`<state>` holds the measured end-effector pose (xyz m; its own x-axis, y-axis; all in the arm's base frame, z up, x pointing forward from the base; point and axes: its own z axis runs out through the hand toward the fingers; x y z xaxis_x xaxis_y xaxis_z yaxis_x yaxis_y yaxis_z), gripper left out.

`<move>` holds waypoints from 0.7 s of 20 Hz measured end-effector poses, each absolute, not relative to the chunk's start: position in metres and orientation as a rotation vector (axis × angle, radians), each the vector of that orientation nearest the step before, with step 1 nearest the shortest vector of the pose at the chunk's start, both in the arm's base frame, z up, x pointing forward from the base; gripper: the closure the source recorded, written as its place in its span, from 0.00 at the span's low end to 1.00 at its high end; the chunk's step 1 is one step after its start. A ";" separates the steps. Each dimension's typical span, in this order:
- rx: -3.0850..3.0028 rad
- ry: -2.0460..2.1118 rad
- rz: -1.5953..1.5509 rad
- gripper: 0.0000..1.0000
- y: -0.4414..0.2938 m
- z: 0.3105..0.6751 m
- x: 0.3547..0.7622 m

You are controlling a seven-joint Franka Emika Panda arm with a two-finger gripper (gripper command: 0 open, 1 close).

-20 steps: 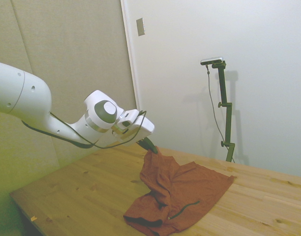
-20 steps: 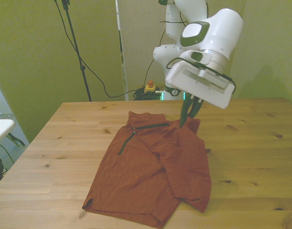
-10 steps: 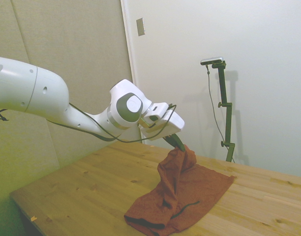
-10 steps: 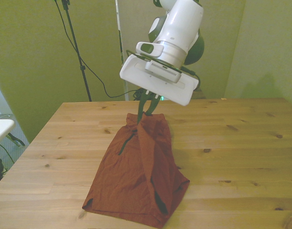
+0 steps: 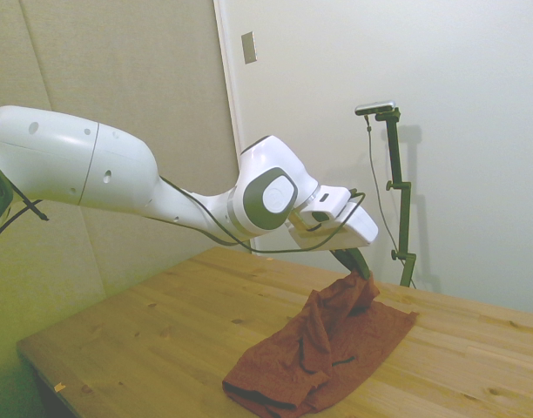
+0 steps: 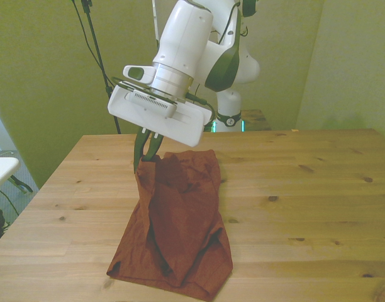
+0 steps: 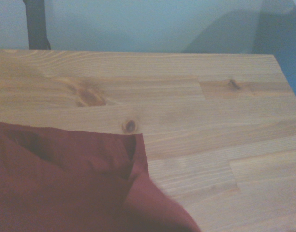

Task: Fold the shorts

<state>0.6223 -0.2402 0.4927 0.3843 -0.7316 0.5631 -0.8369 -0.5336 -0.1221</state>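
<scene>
Gripper: the gripper [image 6: 144, 153] has its dark fingers pinched together on a raised corner of the shorts [image 6: 177, 220]; in the side view the gripper [image 5: 360, 266] bites the cloth at its highest point.
Gripper pose: fingers point down at the table, tilted toward 7 o'clock in the front view and toward 5 o'clock in the side view.
Arm: the white arm [image 5: 118, 178] comes in from 9 o'clock in the side view, wrist bent down over the shorts [image 5: 323, 348].
Shorts, held part: the pinched corner is lifted above the table, and the cloth drapes from it in a ridge running toward 5 o'clock in the front view.
Shorts, resting part: the rest lies bunched and doubled over itself on the table [image 6: 318, 207], a narrow heap from the gripper toward 6 o'clock, reaching close to the near edge.
Shorts, place: in the front view, at 7 o'clock of the table's middle.
Shorts, detail: a short dark pocket slit [image 5: 340, 360] shows on the heap in the side view.
Wrist view: a folded edge of the shorts [image 7: 66, 188] lies on the bare table [image 7: 196, 111]; a knot [image 7: 130, 126] in the wood sits just beside that edge.
</scene>
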 end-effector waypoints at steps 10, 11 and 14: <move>2.492 -1.524 0.823 0.00 -0.259 0.524 0.603; 2.520 -1.520 0.763 0.00 -0.245 0.522 0.601; 2.666 -1.516 0.576 0.00 -0.181 0.500 0.581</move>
<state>0.5806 -0.1806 0.5003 0.4600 -0.8260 0.3256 -0.8337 -0.5280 -0.1617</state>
